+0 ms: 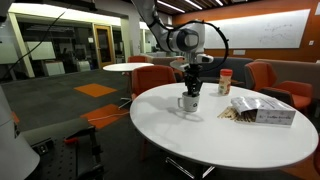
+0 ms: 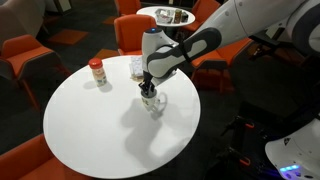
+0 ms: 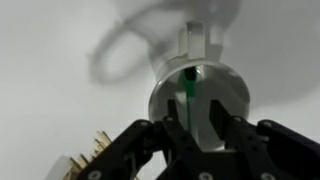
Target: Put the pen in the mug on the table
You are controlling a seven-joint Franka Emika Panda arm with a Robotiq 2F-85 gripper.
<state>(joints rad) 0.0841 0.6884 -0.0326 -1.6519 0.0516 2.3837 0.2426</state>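
The white mug point(image 1: 188, 103) stands on the round white table point(image 1: 235, 145) and shows in both exterior views point(image 2: 152, 103). My gripper point(image 1: 191, 88) hangs straight above it, fingertips at its rim point(image 2: 148, 89). In the wrist view I look down into the mug point(image 3: 215, 95). The thin dark pen point(image 3: 189, 92), with a green end, stands between my fingers point(image 3: 197, 135) and reaches into the mug. The fingers are slightly apart, with a light gap between the pen and one finger. The pen is hidden in both exterior views.
An orange-red canister point(image 1: 225, 82) point(image 2: 97, 72) and a pale box with wooden stir sticks point(image 1: 262, 110) point(image 2: 137, 66) stand on the table behind the mug. Orange chairs point(image 1: 152, 80) ring the table. A smaller white table point(image 1: 128, 67) stands farther back.
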